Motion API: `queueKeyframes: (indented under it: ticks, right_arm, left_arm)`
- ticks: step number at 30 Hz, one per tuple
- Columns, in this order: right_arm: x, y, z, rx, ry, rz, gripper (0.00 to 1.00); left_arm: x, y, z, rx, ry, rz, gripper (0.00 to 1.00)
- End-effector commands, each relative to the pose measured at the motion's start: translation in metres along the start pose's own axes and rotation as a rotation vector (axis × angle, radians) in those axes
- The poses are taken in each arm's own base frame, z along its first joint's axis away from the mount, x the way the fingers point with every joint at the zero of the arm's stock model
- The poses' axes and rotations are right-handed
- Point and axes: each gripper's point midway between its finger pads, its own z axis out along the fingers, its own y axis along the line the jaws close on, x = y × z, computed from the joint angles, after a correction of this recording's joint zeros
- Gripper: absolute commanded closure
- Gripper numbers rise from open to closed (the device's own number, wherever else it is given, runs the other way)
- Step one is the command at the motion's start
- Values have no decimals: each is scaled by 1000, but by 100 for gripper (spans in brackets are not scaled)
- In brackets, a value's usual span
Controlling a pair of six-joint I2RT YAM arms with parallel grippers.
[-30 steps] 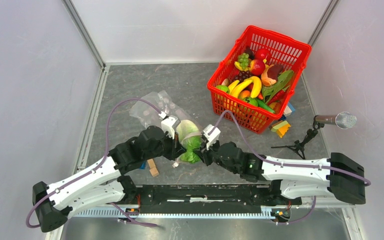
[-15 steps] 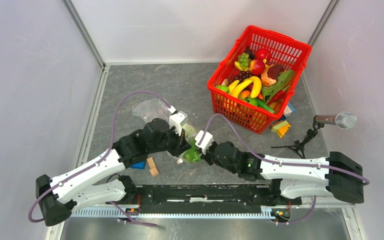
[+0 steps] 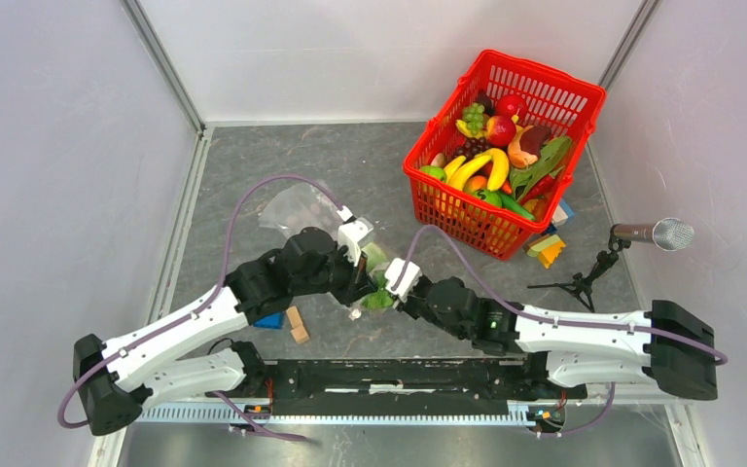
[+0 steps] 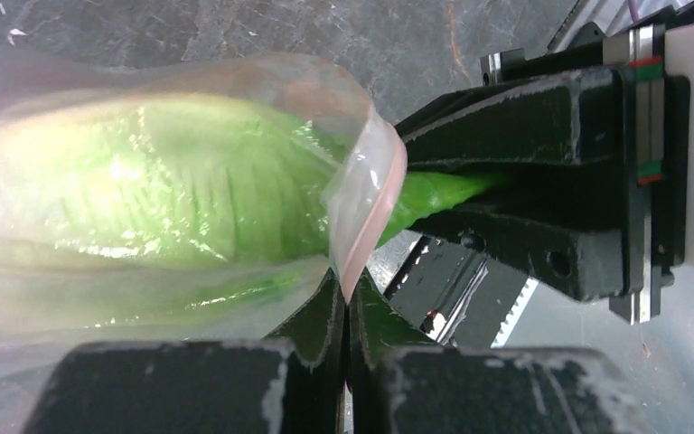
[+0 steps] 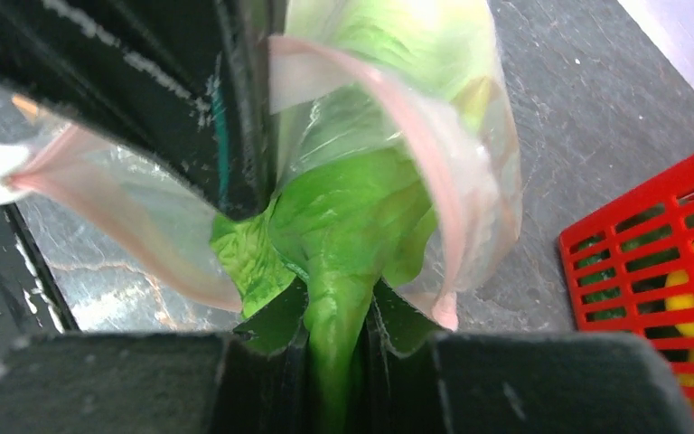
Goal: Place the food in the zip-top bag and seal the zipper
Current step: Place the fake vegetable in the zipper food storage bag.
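The clear zip-top bag (image 3: 297, 207) lies at centre left, its mouth lifted between the two grippers. My left gripper (image 3: 362, 282) is shut on the pink zipper strip (image 4: 361, 240) at the bag's mouth. My right gripper (image 3: 381, 292) is shut on the stem of the green lettuce (image 5: 343, 226), whose leafy part sits inside the open mouth of the bag (image 5: 470, 181). In the left wrist view the lettuce (image 4: 163, 181) shows through the plastic. More toy food (image 3: 491, 161) fills the basket.
The red mesh basket (image 3: 554, 92) stands at the back right. A blue-green block (image 3: 270, 320) and small wooden cubes (image 3: 298, 325) lie near the left arm. A microphone on a small tripod (image 3: 642, 238) stands at the right. Grey walls enclose the table.
Both grippers moved together a little to the right; the bag has slid further over the lettuce, and less of the lettuce shows outside the bag.
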Motion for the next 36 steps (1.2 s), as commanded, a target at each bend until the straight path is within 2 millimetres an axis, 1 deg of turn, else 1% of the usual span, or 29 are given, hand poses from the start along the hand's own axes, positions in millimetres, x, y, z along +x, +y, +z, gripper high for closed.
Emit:
queueKeyframes:
  ticks: [1, 3, 5, 9, 10, 12, 16, 18, 19, 21, 24, 26, 29, 31, 33, 36]
  right_arm:
    - [-32, -14, -14, 41, -226, 208, 100]
    - [-43, -7, -25, -52, -332, 276, 96]
    - [-49, 4, -28, -136, -346, 244, 95]
    - [-42, 27, -15, -259, -237, 128, 96]
    - [-42, 30, -13, -273, -229, 118, 96]
    - [-40, 27, -11, -248, -233, 123, 96]
    - [-42, -1, -7, -91, -240, 158, 96]
    - [-39, -10, -4, -37, -215, 180, 96]
    - [-36, -13, -2, -17, -192, 196, 96]
    - [-30, -11, 1, -20, -160, 224, 96]
    - [-19, -9, 0, -17, -127, 252, 96]
    - [-16, -5, -4, -46, -130, 267, 96]
    - [-26, 17, -14, -194, -194, 260, 96]
    - [-30, 27, -19, -259, -208, 259, 95]
    - [-31, 32, -21, -288, -204, 260, 95]
    - [-27, 40, -24, -331, -196, 248, 95]
  left_arm:
    - [-27, -22, 0, 96, -69, 30, 98]
    - [-22, -22, 1, 95, -59, 10, 98]
    - [-21, -24, -1, 110, -80, 1, 98]
    - [-24, -33, -6, 158, -90, 12, 98]
    - [-26, -35, -7, 167, -93, 17, 98]
    - [-27, -39, -7, 188, -87, 23, 98]
    - [-19, -46, -3, 234, -39, 19, 98]
    - [-18, -50, -2, 248, -39, 17, 98]
    - [-19, -53, -2, 255, -41, 19, 98]
    - [-20, -54, -4, 254, -50, 21, 98]
    - [-20, -49, -6, 222, -69, 9, 98]
    - [-19, -37, -6, 158, -90, -18, 98]
    - [-18, -23, -8, 81, -123, -37, 98]
    - [-19, -20, -12, 63, -140, -36, 98]
    - [-20, -18, -14, 54, -156, -37, 98]
    - [-22, -17, -14, 56, -171, -28, 98]
